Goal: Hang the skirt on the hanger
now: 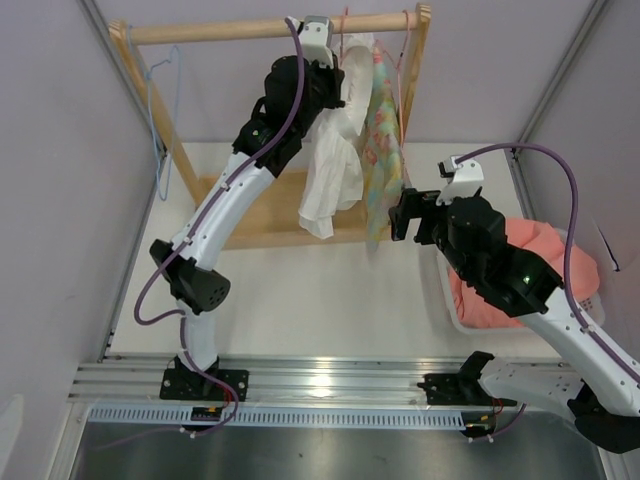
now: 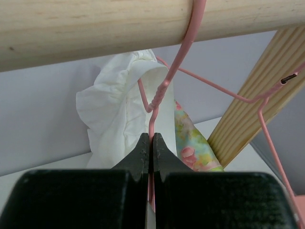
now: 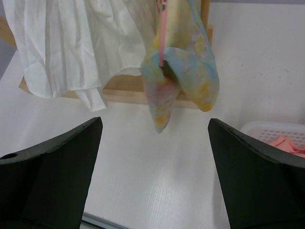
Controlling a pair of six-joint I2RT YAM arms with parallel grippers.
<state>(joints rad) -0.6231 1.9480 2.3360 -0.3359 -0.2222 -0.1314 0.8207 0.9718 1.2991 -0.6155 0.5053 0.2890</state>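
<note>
- Near right: right end effector (image 1: 404, 214), spread wide and empty, poised above the table (image 1: 300, 290) and facing the rack.
- Just right of it: basket (image 3: 267, 130) holding a salmon-pink cloth (image 1: 565, 255); no part in the task.
- Farther: floral garment (image 3: 183, 71) hanging just right of the skirt (image 1: 330, 170); skirt white and pleated, draped on the hanger (image 2: 177, 64), hem dangling toward the rack base.
- Far, at the wooden rod (image 2: 95, 28): left end effector (image 2: 151, 142), pressed together on the pink hanger wire just below the twist; hook looped over the rod.
- Step in hand, as judged: hanging the loaded hanger, close to done.
- Next move: part the jaws and back away without tugging the hook off the rod or snagging the skirt.
</note>
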